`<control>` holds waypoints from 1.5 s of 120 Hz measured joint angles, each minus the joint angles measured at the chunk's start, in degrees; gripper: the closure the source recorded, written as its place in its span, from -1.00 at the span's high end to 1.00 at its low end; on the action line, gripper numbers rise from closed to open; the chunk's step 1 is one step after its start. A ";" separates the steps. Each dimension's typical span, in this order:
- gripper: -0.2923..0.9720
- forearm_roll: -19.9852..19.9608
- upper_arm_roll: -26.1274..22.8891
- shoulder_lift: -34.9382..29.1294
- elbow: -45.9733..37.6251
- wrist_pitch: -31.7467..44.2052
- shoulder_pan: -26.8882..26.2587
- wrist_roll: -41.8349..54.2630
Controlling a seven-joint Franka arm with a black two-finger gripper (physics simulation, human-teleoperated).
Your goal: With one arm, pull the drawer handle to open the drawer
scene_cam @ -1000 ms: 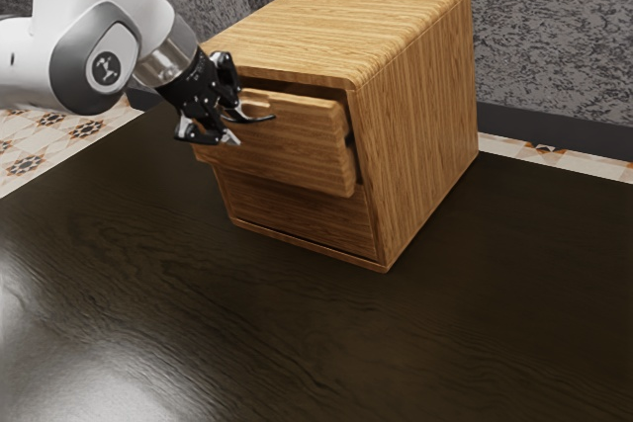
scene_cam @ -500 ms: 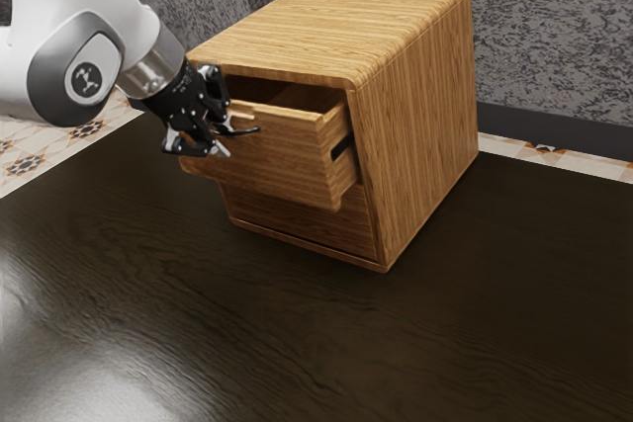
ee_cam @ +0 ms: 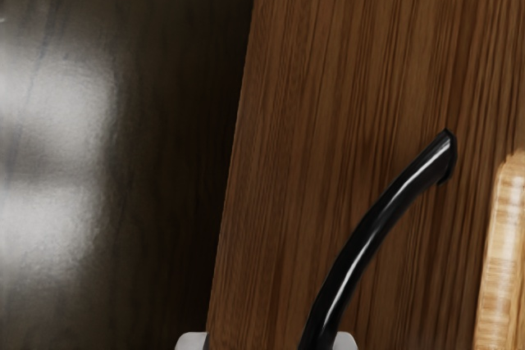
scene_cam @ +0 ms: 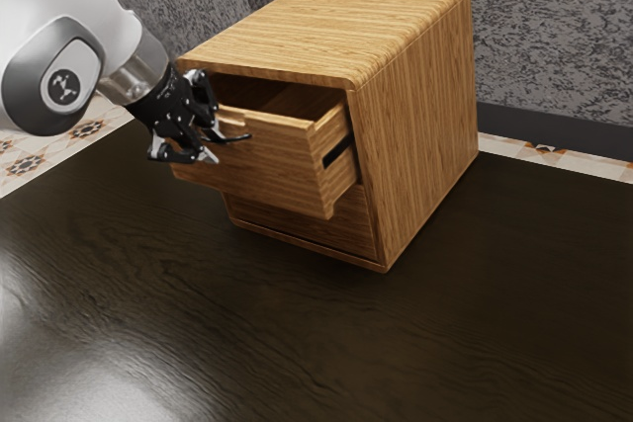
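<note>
A wooden cabinet point(scene_cam: 415, 116) stands on the dark table point(scene_cam: 297, 343). Its upper drawer point(scene_cam: 282, 160) sticks out of the cabinet toward the exterior view's left, and part of its inside shows. The lower drawer point(scene_cam: 316, 219) sits flush. My black gripper point(scene_cam: 201, 138) is at the upper drawer's front, open around the drawer handle. In the wrist view the curved black handle point(ee_cam: 377, 227) runs across the wooden drawer front point(ee_cam: 328, 104), straight under my hand.
A grey rough wall point(scene_cam: 554, 27) rises behind the cabinet, with patterned floor tiles point(scene_cam: 40, 140) past the table's far edge. Dark tabletop point(ee_cam: 107, 161) stretches wide in front of the drawer and on the cabinet's right.
My hand has moved toward the exterior view's left with the handle, and the upper drawer has slid further out of the cabinet.
</note>
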 joint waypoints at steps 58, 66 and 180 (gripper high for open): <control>-0.40 0.22 -0.01 -7.05 -7.00 -0.02 0.64 -0.28; -0.40 0.26 -0.01 -7.92 -7.82 -0.03 0.73 -0.31; -0.28 1.33 -0.01 -15.71 -14.01 -2.19 1.41 -0.78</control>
